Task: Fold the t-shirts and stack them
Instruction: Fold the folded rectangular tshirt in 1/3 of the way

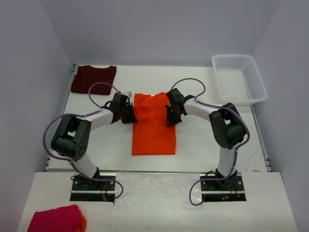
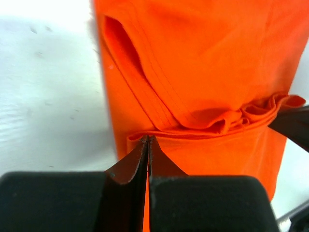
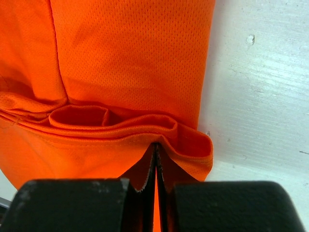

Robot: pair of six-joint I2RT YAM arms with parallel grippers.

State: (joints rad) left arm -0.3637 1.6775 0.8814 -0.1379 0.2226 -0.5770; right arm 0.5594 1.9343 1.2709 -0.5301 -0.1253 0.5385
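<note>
Item 1: orange t-shirt (image 1: 153, 128). Lies in the middle of the white worktop (image 1: 207, 145), between the two arms, collar to the far side. The lower half is flat. The upper half is rumpled, with a raised crosswise fold running from one side edge to the other.

Item 2: left fingers (image 2: 147, 140). Closed tight at the shirt's left edge, pinching the end of that fold; orange cloth shows in the seam between them.

Item 3: right fingers (image 3: 156, 145). Closed tight at the shirt's right edge, pinching the opposite end of the fold in the same way.

Item 4: maroon t-shirt (image 1: 93, 79). Lies flat in the far left corner of the worktop, a little apart from the orange one and close to the left arm.

Item 5: white mesh basket (image 1: 240, 79). Far right corner.

Item 6: pink-red cloth bundle (image 1: 57, 220) with an orange edge. On the near ledge, left of the left arm's base.
</note>
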